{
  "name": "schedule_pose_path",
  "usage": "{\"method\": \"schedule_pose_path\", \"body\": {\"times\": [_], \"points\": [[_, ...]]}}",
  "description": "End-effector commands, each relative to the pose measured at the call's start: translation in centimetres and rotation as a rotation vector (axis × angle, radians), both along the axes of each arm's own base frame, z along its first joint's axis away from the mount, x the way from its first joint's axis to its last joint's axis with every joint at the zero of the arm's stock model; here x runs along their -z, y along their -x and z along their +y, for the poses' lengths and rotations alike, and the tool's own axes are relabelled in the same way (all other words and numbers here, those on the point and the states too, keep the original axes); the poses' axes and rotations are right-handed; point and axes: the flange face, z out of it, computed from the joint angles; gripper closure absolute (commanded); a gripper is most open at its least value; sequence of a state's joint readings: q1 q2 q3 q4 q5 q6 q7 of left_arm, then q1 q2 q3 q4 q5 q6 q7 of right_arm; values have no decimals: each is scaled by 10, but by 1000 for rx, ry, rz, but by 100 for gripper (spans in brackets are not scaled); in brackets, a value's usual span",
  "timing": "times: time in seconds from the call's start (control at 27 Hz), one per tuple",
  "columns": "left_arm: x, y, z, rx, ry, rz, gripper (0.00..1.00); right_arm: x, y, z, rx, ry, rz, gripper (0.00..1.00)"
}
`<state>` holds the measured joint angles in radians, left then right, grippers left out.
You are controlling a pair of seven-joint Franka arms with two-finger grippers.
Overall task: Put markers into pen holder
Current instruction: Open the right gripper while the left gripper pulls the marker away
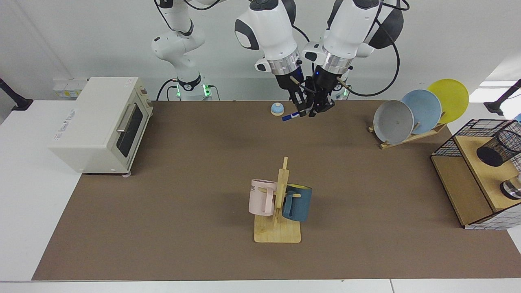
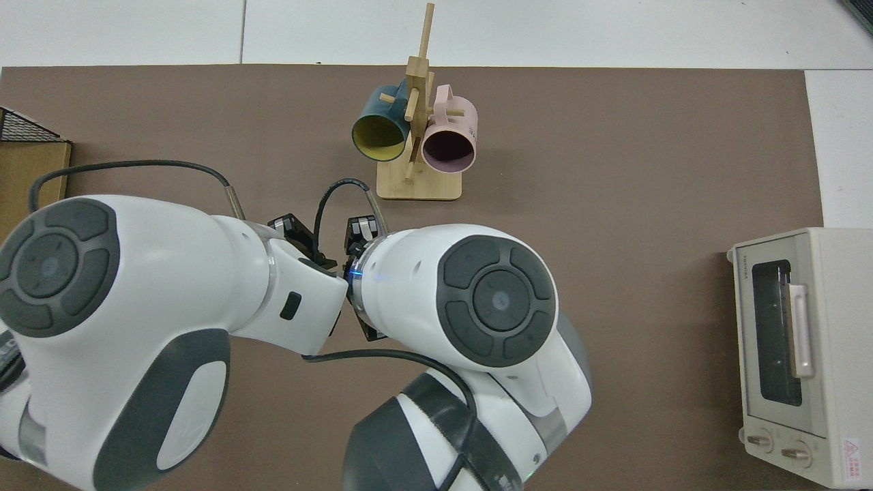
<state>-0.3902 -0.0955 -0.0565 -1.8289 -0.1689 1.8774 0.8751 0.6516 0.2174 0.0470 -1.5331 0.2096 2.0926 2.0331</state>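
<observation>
Up back, R gripper (image 1: 300, 110) clamps marker (image 1: 291, 116) — L gripper (image 1: 318, 108) beside

The toaster oven (image 2: 794, 354) carries "TOSHIBA"; the pink mug (image 1: 260, 197) shows letters "NE".

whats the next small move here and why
Probably finish the handover: the right gripper holds the marker above the mat at the far edge, and the left gripper is close in at the marker's other end. The pen holder sits on the wooden shelf on the left arm's side, so I would let the left gripper take the marker firmly before the right lets go.
</observation>
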Motion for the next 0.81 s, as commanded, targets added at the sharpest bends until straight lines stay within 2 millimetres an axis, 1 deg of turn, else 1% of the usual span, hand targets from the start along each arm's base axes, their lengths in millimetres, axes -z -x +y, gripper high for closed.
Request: {"method": "schedule_pose_path", "body": {"times": [0.0, 0.07, 0.15, 0.22, 0.59, 0.67, 0.74, 0.78], "points": [[2, 3, 0, 10, 16, -12, 72, 2, 1, 1, -15, -1, -21, 100], [2, 3, 0, 10, 17, -13, 76, 2, 1, 1, -15, -1, -21, 100], [2, 3, 1, 11, 14, -11, 90, 2, 1, 1, -15, -1, -21, 100], [3, 3, 1, 17, 13, -10, 100, 2, 1, 1, -15, -1, -21, 100], [2, 1, 4, 26, 13, -11, 100, 2, 1, 0, -21, 1, -24, 100], [3, 1, 5, 27, 12, -10, 100, 2, -1, -2, -20, 1, -24, 77], [3, 1, 5, 26, 10, -9, 100, 3, -2, -4, -15, 1, -23, 46], [2, 1, 5, 26, 10, -9, 100, 2, -3, -6, -13, 1, -25, 25]]}}
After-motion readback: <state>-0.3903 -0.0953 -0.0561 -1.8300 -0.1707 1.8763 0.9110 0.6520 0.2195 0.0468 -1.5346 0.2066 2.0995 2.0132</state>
